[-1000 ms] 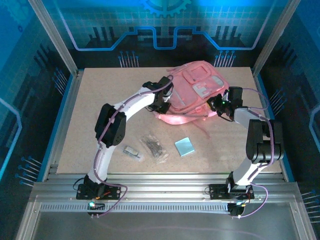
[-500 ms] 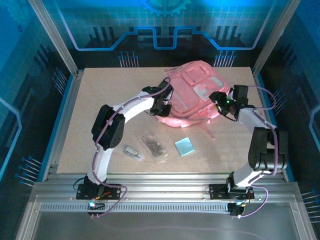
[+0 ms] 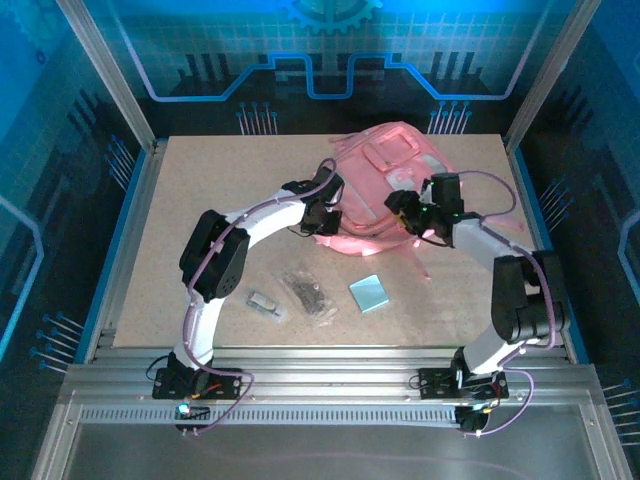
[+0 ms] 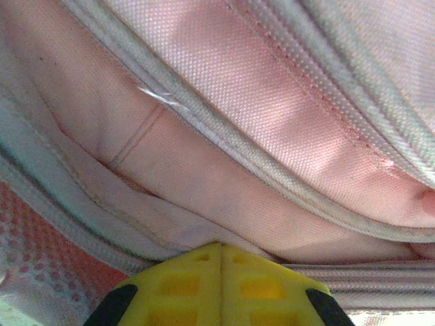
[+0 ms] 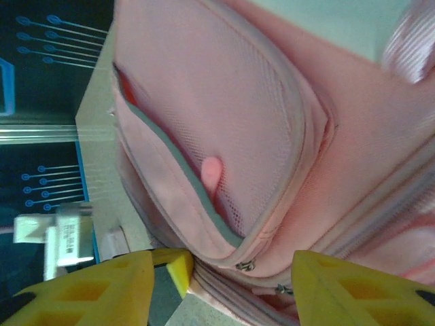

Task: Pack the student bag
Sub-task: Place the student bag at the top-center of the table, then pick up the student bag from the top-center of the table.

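Top external: left tool (image 3: 323,212) pinches student bag (image 3: 385,160); right tool (image 3: 400,206) wide; blue pad (image 3: 369,293) nearby.

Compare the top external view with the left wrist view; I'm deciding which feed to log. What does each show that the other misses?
Top external adds the whole table, both arms, the right pincer, and three loose items: a blue square, a small packet, a dark bundle. Left wrist adds the fabric weave and zip seams up close, with yellow fingertips shut together. Both share the student bag and left pincer.
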Controlling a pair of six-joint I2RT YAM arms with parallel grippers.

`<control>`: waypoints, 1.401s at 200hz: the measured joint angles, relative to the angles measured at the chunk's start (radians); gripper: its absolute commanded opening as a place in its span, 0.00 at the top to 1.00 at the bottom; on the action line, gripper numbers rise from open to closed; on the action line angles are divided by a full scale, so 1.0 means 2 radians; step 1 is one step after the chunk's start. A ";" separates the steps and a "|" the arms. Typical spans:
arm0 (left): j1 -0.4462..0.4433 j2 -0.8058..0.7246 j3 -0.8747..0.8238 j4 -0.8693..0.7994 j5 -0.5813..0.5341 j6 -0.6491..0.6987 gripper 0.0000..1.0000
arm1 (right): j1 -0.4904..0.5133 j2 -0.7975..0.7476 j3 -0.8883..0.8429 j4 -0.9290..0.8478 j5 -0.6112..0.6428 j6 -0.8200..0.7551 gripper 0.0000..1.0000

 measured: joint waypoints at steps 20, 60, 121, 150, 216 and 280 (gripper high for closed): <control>0.000 0.000 0.000 0.002 0.000 -0.002 0.94 | 0.010 0.032 0.000 0.015 0.000 0.013 0.44; 0.000 0.000 -0.001 0.003 0.000 -0.003 0.94 | 0.013 0.047 -0.016 0.047 0.001 0.036 0.43; 0.000 0.000 -0.001 0.003 0.000 -0.003 0.95 | 0.022 0.021 -0.032 0.030 0.010 0.042 0.42; 0.000 0.000 -0.001 0.004 0.000 -0.003 0.95 | 0.023 0.012 -0.047 0.030 0.010 0.044 0.42; 0.000 0.000 -0.001 0.004 0.000 -0.003 0.95 | 0.026 0.065 -0.016 0.051 0.010 0.052 0.48; 0.000 0.000 -0.006 0.009 -0.006 -0.002 0.95 | 0.031 0.063 -0.008 0.089 0.020 0.063 0.86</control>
